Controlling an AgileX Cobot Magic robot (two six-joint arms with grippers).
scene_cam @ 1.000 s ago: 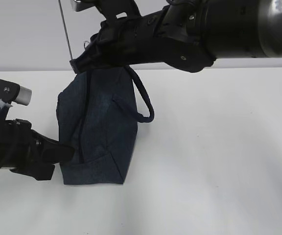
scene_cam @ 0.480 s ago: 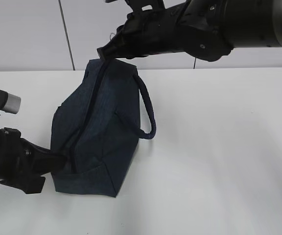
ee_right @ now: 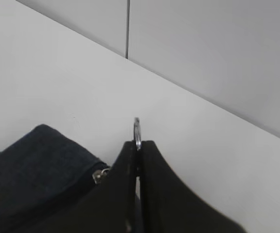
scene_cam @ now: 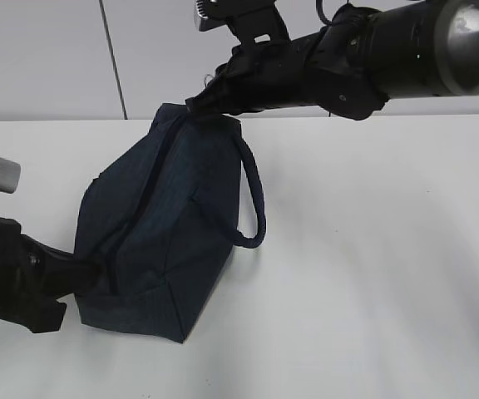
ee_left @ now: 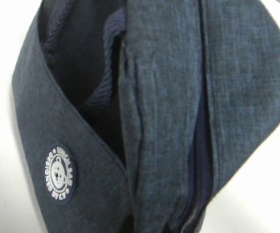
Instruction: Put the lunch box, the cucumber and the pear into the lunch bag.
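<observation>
On the white surface (scene_cam: 372, 249), toward its left edge in the exterior view, the lunch bag (scene_cam: 160, 233) leans tilted, loop handle (scene_cam: 252, 195) hanging; the right gripper (scene_cam: 196, 105) meets its top corner, the left gripper (scene_cam: 90, 274) its lower end, jaws pressed together.

Left wrist: navy fabric, round badge (ee_left: 58, 172), zipper (ee_left: 198, 184).

Right wrist: jaws pinch the ring pull (ee_right: 137, 130).

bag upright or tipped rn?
Tipped. The bag leans, its top held up by the right hand on the ring pull, its base pinned by the left hand.
</observation>
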